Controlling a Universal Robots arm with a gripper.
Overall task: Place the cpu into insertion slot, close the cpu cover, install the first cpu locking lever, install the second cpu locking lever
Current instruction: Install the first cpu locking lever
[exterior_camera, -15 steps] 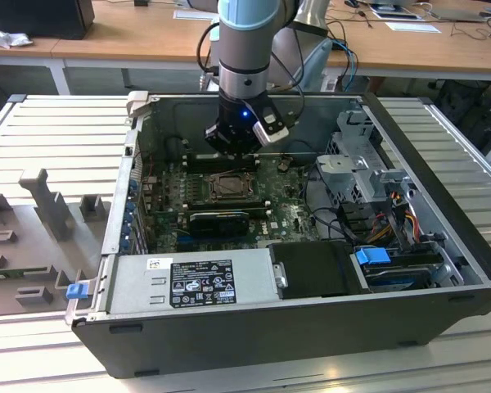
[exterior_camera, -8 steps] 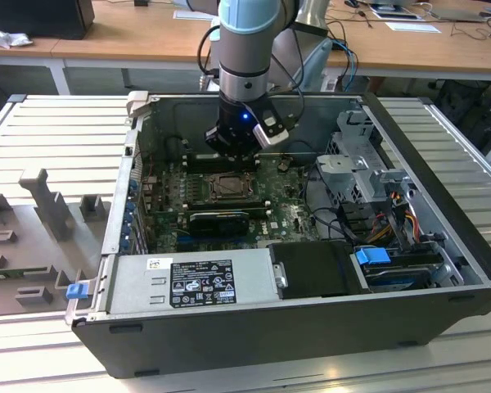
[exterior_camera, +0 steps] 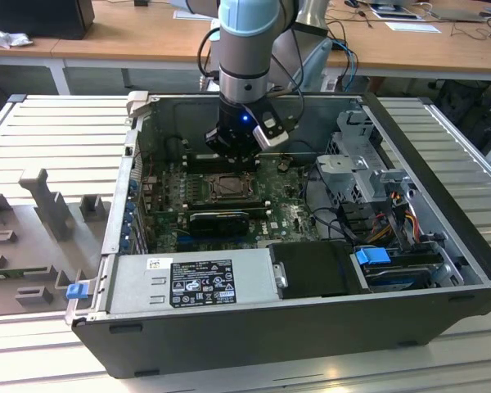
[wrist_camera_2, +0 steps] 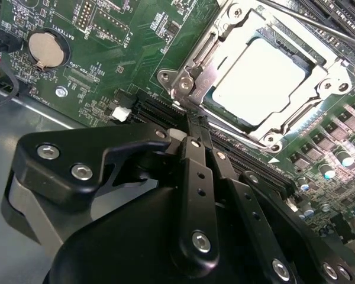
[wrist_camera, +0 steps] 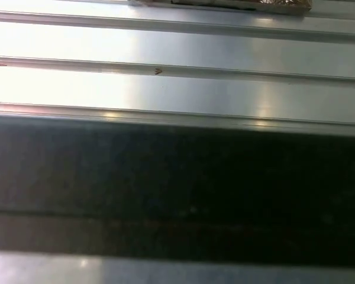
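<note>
We see the gripper (wrist_camera_2: 192,121) with its fingers pressed together, empty, beside the cover (wrist_camera_2: 319,80) lying over the chip (wrist_camera_2: 257,80); its tip is beside the socket's corner.

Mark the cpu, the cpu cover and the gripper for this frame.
cpu (wrist_camera_2: 257,80), second wrist view, middle of its pale metal face.
cpu cover (wrist_camera_2: 310,100), second wrist view, frame bar along one edge of the window.
gripper (wrist_camera_2: 195,127), second wrist view, at the closed fingertips beside the socket corner.
</note>
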